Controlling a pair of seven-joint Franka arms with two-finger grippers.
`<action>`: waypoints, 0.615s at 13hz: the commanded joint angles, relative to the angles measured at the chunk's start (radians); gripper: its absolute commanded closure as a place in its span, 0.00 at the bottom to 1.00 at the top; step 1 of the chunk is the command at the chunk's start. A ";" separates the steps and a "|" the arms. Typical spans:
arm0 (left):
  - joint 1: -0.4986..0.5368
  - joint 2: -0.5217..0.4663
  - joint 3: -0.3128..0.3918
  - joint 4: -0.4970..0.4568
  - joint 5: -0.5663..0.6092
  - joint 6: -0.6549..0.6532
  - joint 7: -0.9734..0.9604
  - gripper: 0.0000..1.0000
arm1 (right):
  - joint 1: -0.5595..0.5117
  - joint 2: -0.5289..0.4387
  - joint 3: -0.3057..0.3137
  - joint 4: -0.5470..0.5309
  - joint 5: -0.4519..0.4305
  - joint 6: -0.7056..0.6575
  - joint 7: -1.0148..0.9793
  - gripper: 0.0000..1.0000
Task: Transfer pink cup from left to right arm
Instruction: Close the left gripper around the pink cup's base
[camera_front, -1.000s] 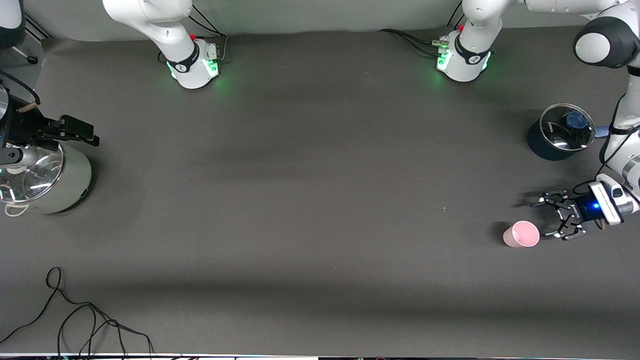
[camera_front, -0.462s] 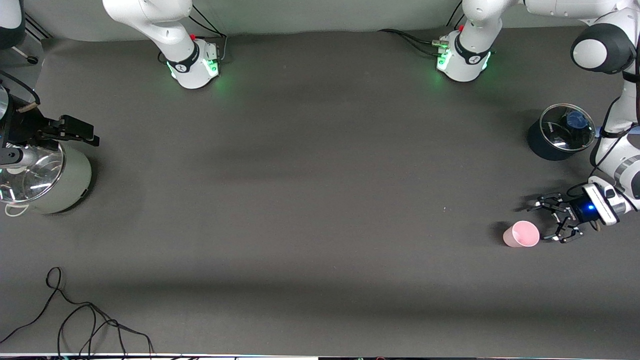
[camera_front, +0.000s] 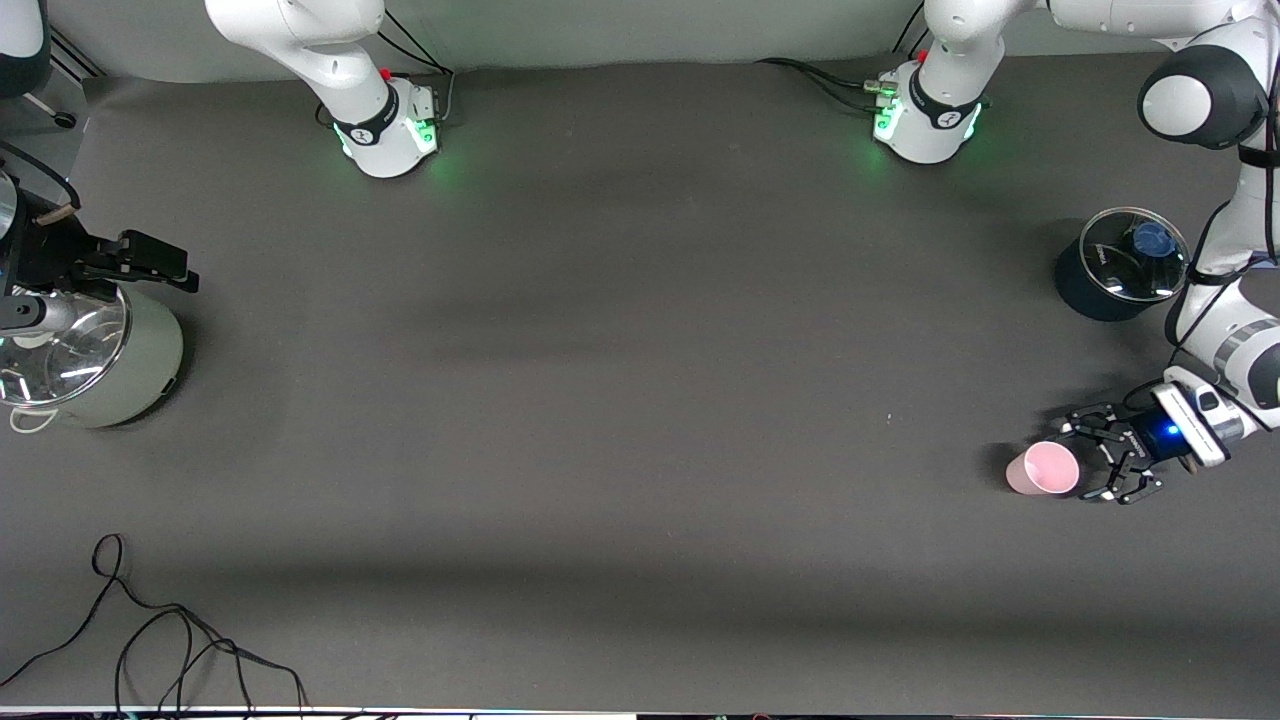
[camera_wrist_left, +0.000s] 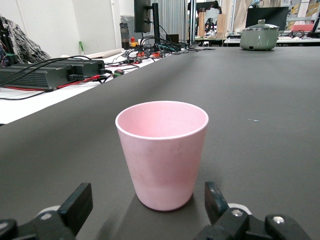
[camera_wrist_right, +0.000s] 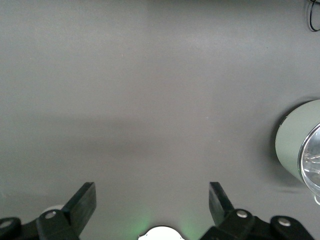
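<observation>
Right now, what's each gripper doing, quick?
Left gripper: open, low beside the pink cup, holding nothing.
Right gripper: open, empty, waiting over the table by the green pot.

Robotics lab, cabled benches (camera_wrist_left: 55, 75), monitors (camera_wrist_left: 142, 15)

The front camera hangs high and looks steeply down on the whole dark surface (camera_front: 620, 380), both arm bases along its top edge. The left wrist camera sits low, just above the surface, looking level past its own spread claw (camera_wrist_left: 150, 212) at the pink cup (camera_wrist_left: 162, 152) close ahead, with a pale green pot (camera_wrist_left: 259, 36) far off. The right wrist camera looks straight down from above over its open claw (camera_wrist_right: 152, 202). All three views share the green pot (camera_front: 95, 355) (camera_wrist_right: 300, 150).
</observation>
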 joint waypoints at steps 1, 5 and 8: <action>-0.024 0.009 -0.001 0.007 -0.018 0.020 0.022 0.00 | 0.003 0.007 0.000 0.021 -0.009 -0.015 0.018 0.00; -0.062 0.011 -0.002 0.006 -0.009 0.056 0.020 0.00 | 0.003 0.009 0.000 0.021 -0.009 -0.015 0.018 0.00; -0.071 0.013 -0.001 0.006 -0.004 0.063 0.020 0.00 | 0.003 0.007 0.000 0.021 -0.009 -0.015 0.018 0.00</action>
